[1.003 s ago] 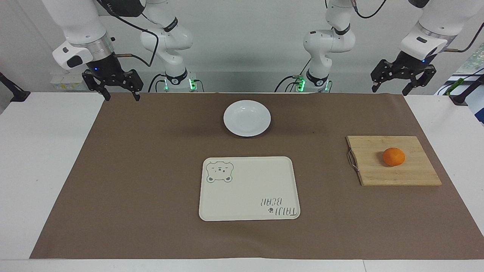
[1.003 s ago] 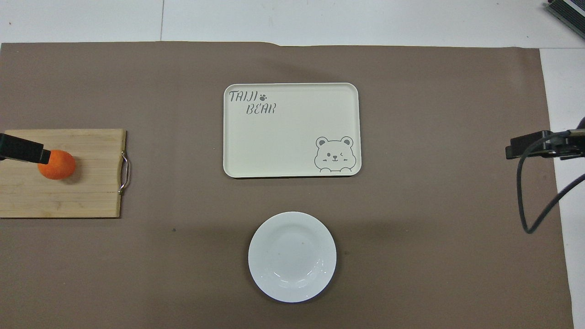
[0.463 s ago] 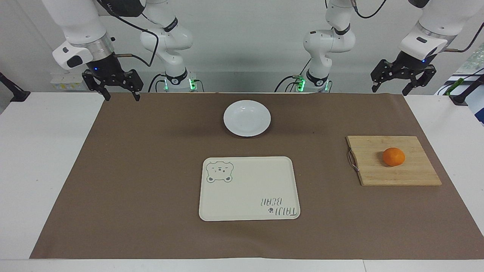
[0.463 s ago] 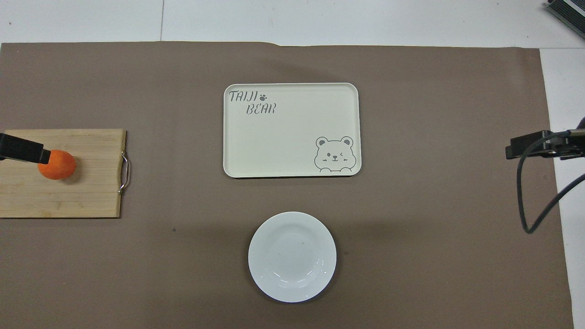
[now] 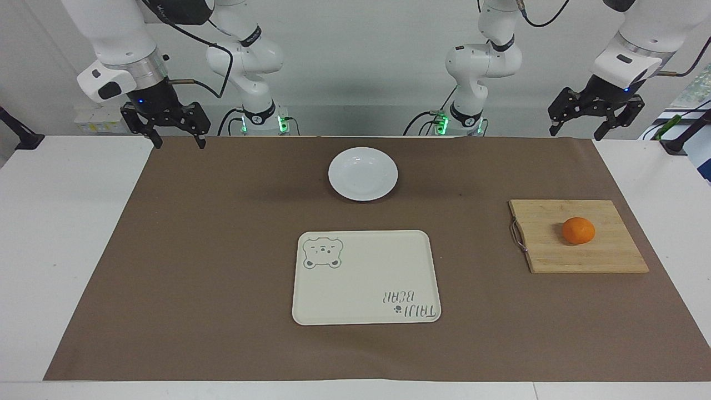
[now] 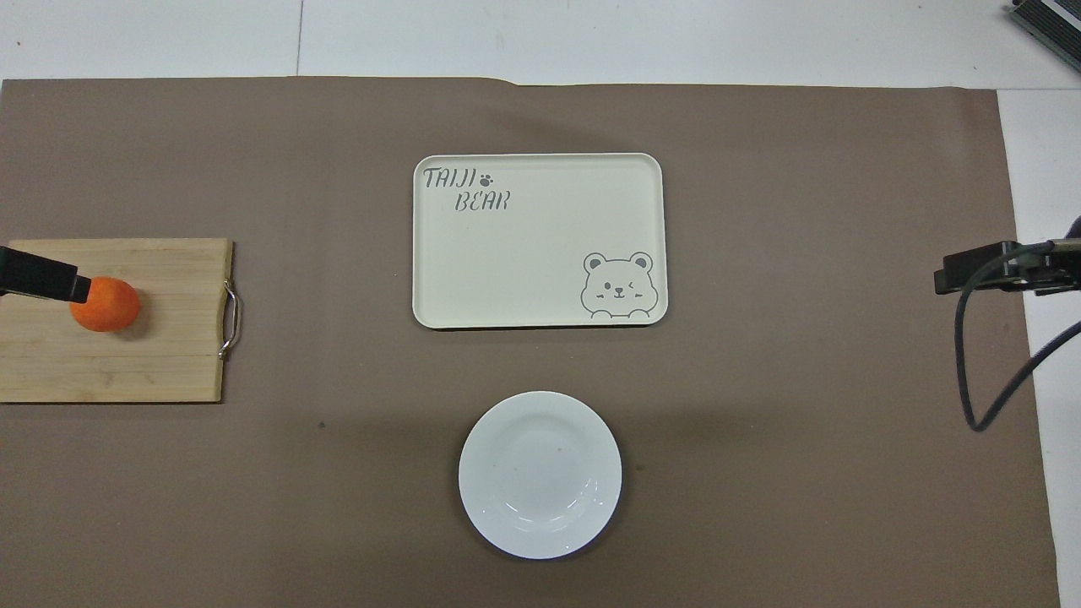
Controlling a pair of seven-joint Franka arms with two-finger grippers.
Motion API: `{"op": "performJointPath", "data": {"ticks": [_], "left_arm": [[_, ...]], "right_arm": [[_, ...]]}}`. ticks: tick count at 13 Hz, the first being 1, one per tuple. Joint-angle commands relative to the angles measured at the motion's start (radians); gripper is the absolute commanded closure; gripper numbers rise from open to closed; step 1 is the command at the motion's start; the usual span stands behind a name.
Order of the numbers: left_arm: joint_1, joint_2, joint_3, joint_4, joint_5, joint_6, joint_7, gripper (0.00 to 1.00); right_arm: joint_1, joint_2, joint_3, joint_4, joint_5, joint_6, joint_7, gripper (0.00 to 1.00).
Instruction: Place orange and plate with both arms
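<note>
Both tools, left tool (image 5: 596, 121) and right tool (image 5: 166, 126), hang open; the firm, rollable orange (image 5: 578, 230) on the board (image 5: 611, 255) needs a mid-girth grasp, while the slick, brittle plate (image 5: 362, 173), nearer the robots than the tray (image 5: 366, 300), needs a rim pinch.

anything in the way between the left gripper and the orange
Nothing visible. The left gripper hangs open high above the board, and the orange sits alone on the cutting board.

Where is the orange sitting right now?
The orange rests on the wooden cutting board at the left arm's end of the table, apart from the tray and plate.
</note>
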Motion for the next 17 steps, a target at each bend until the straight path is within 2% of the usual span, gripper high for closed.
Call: {"op": "performJointPath", "data": {"ticks": [1,9,17], "left_arm": [[0.009,-0.003,-0.003,0.005,0.002,0.008,-0.003,0.0],[0.011,0.0,-0.005,0.005,0.015,0.054,-0.001,0.0],[0.055,0.021,-0.003,0.004,0.015,0.1,0.003,0.0]], "right_arm": [[-0.009,-0.004,0.008,-0.005,-0.007,0.0,0.019,0.0],[-0.009,-0.004,0.008,-0.005,-0.007,0.001,0.019,0.0],[-0.009,-0.004,0.008,-0.005,-0.007,0.001,0.019,0.0]]}}
